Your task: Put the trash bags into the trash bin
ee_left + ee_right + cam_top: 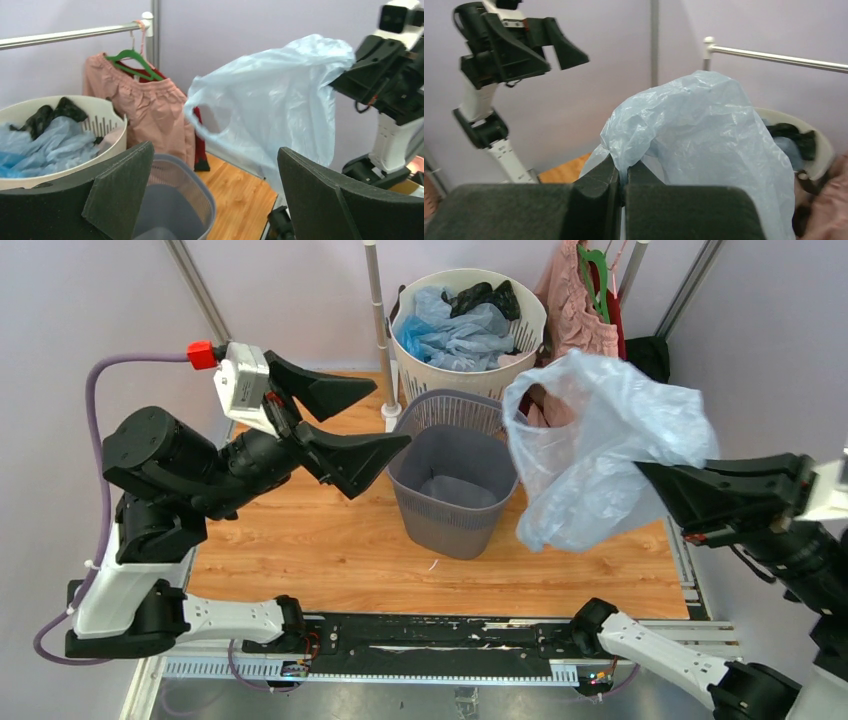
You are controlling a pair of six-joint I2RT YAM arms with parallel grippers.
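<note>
A large pale blue see-through trash bag (600, 450) hangs in the air just right of the trash bin (450, 525), a dark grey mesh wastebasket standing on the wooden table. My right gripper (645, 470) is shut on the bag's gathered top (704, 130), the plastic pinched between its fingertips (623, 167). My left gripper (390, 415) hovers wide open at the bin's left rim with nothing between its fingers. In the left wrist view the bag (270, 100) hangs beyond the open gripper (215, 150), above and right of the bin (197, 180). Nothing lies at the bin's bottom.
A round white slotted basket (530, 315) behind the bin holds more blue plastic and something black. A pink garment (575, 300) hangs on a green hanger from a rack, whose pole (380, 330) stands at the back. Purple walls close in the sides.
</note>
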